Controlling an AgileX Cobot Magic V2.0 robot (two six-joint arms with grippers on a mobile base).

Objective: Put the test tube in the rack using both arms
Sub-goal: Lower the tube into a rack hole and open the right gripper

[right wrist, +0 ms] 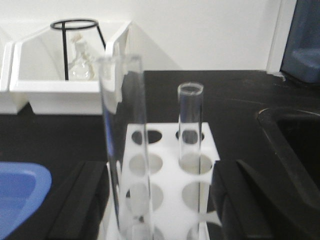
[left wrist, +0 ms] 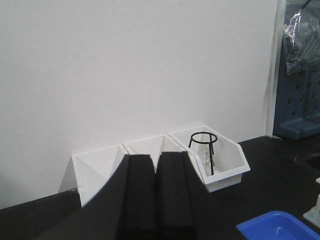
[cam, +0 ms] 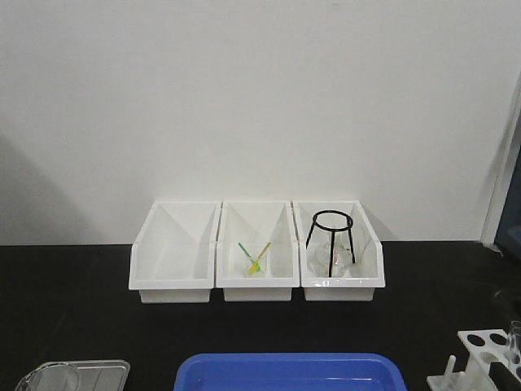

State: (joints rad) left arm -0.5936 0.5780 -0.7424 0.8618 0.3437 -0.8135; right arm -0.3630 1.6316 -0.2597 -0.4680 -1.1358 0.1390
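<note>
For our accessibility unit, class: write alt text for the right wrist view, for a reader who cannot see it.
Two clear test tubes stand in a white rack between the right gripper's open black fingers. Behind, a white bin holds a black wire tripod and a glass flask; a blue tray edges in at the picture's left.

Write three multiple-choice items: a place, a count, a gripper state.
1. Which white plastic bin holds the black wire tripod stand? A left B middle C right
2. Clear glass test tubes standing in the white plastic rack? A none B two C five
3. The right gripper is: A open B shut on a tube C unseen
Answers: C, stand sits in the right bin; B, two tubes rise from its holes; A, fingers flank the rack, apart.
</note>
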